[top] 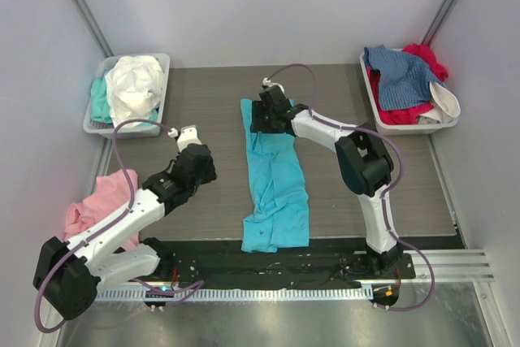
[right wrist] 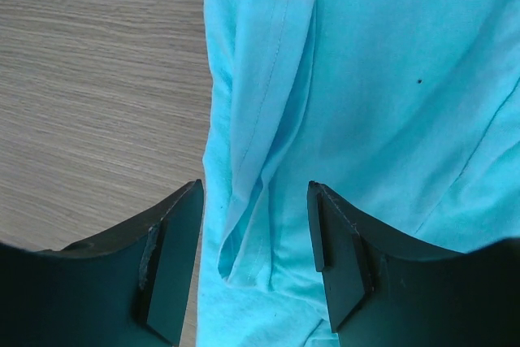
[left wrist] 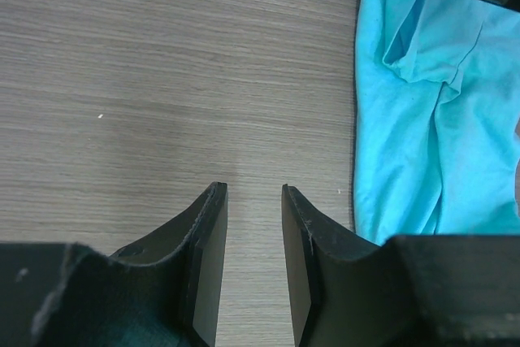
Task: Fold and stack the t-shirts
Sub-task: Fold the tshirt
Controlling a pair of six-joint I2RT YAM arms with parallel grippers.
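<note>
**Counter layout (top view, clock positions taken from the counter centre)**

1. The turquoise t-shirt (top: pixel 276 184) lies flat at the centre of the counter (top: pixel 211 103). It is folded into a long strip running from 12 o'clock to 6 o'clock.
2. The pink t-shirt (top: pixel 101 201) lies crumpled at 8 o'clock, at the counter edge, partly under the left arm.
3. The left tray (top: pixel 93 123) sits at 10 o'clock. It holds a white t-shirt (top: pixel 134 83) bunched over a mint t-shirt (top: pixel 99 99).
4. The right tray (top: pixel 406 127) sits at 2 o'clock. It holds a denim-blue t-shirt (top: pixel 402 79) on top of a red t-shirt (top: pixel 426 58).

**Right gripper** (top: pixel 262 119)

- It is positioned over the 12 o'clock end of the turquoise strip.
- In the right wrist view the gripper (right wrist: pixel 253 193) has its jaws set wide, with a hemmed sleeve fold of the turquoise t-shirt (right wrist: pixel 390 79) lying between them.
- Whether the jaws touch the cloth cannot be determined.

**Left gripper** (top: pixel 203 166)

- It is positioned at 9 o'clock of the strip, over bare counter.
- In the left wrist view the gripper (left wrist: pixel 253 193) shows a narrow gap and holds nothing.
- The turquoise t-shirt (left wrist: pixel 439 119) lies at 3 o'clock of the jaws, apart from them.
</note>
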